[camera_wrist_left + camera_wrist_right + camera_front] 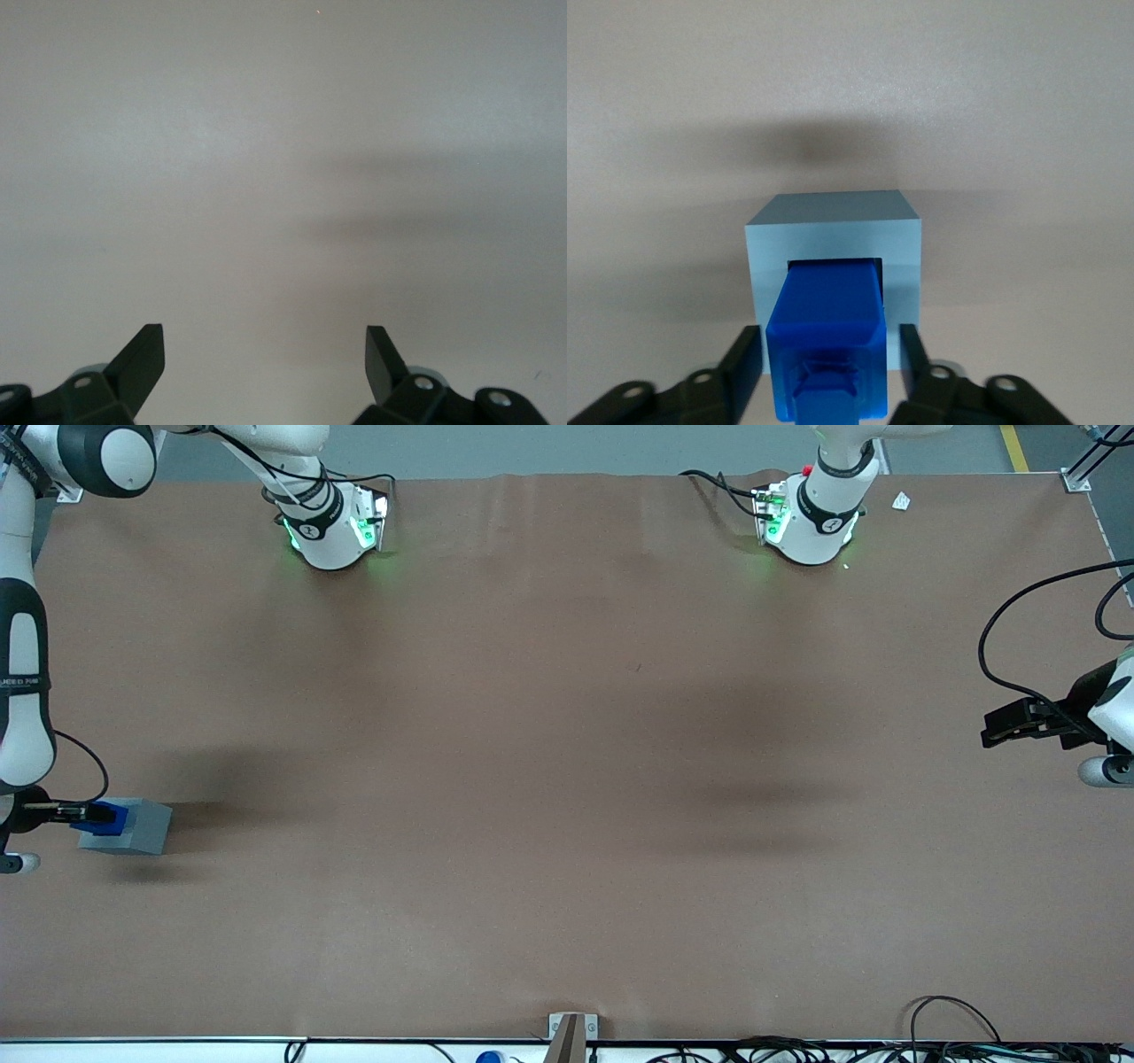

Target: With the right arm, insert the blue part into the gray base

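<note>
The blue part (827, 341) stands with its lower end in the square opening of the gray base (833, 235); most of it sticks up out of the top. My right gripper (828, 332) straddles the blue part, one black finger (744, 354) on each side. A thin gap shows between each finger and the part, so the gripper is open. In the front view the gray base (137, 828) sits on the table near the working arm's end, with the blue part (102, 817) in it and the gripper (78, 813) at the part.
The brown table mat (567, 779) stretches toward the parked arm's end. The working arm's white links (22, 691) rise above the base at the table's edge. Cables (797, 1050) lie along the table edge nearest the front camera.
</note>
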Controlling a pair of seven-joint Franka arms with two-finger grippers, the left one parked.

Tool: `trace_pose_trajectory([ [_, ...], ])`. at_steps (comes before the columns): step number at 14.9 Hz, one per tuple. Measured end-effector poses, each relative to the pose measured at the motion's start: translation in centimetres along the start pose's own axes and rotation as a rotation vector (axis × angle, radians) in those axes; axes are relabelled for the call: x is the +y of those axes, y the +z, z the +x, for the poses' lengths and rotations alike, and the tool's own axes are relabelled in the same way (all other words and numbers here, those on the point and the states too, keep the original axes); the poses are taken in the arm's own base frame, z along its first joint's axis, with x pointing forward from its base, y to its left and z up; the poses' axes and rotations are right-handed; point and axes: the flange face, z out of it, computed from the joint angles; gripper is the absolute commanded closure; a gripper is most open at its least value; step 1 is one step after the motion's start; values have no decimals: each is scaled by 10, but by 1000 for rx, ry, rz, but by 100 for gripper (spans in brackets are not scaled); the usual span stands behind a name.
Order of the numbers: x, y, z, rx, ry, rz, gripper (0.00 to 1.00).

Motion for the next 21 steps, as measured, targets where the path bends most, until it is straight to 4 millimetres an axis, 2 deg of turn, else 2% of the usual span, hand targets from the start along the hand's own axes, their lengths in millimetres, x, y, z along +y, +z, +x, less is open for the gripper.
trace_pose_trajectory([
  [5,-1,-6,3,12,-4,-2,0],
  [7,-5,-19,5,18,-10,-2,0],
  [8,-6,-32,5,21,-12,-1,0],
  [9,-7,-48,2,23,-13,0,0],
  [11,-13,-93,-11,23,-14,5,0],
  [13,-27,-142,-27,26,-28,10,0],
  [15,-46,-183,-41,30,-50,16,0],
  [18,-90,-231,-59,29,-46,20,0],
  [21,-152,-270,-78,8,-53,18,0],
])
